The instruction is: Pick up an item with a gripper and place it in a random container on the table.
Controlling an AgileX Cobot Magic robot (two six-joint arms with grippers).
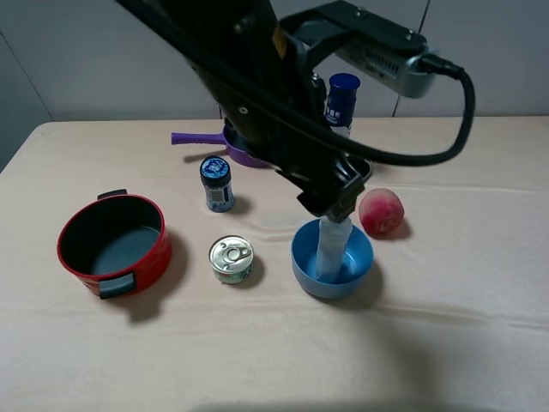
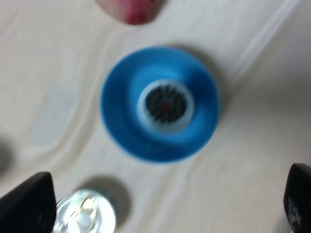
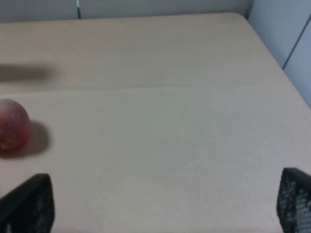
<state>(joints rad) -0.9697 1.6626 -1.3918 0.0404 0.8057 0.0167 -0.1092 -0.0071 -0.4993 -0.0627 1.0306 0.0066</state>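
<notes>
You've got the left gripper point(image 1: 333, 199) parked right over the blue bowl point(image 1: 302, 257), jaws spread wide with nothing between them. The white bottle point(image 1: 331, 249) stands upright inside the bowl, on its own; from the high view the arm hides its cap. The left wrist view gives you what the high one can't: looking straight down, the black ribbed cap point(image 2: 165, 105) sits about centre of the bowl point(image 2: 121, 126), and both dark fingertips point(image 2: 29, 204) sit far out at the frame edges, well clear of the bottle. That view is blurry, so whether the bottle leans a little I can't tell.

Around the bowl on the beige table point(image 1: 446, 343): the tin can point(image 1: 231, 259) near one side, the red apple point(image 1: 381, 212) just beside the other. The red pot point(image 1: 112, 244), blue-lidded jar point(image 1: 217, 182), purple pan point(image 1: 219, 142) and blue-capped bottle point(image 1: 342, 101) show only from above.

The right gripper point(image 3: 160, 206) isn't in the high view; its own camera shows fingers wide apart over bare cloth, apple point(image 3: 12, 131) off to the side
</notes>
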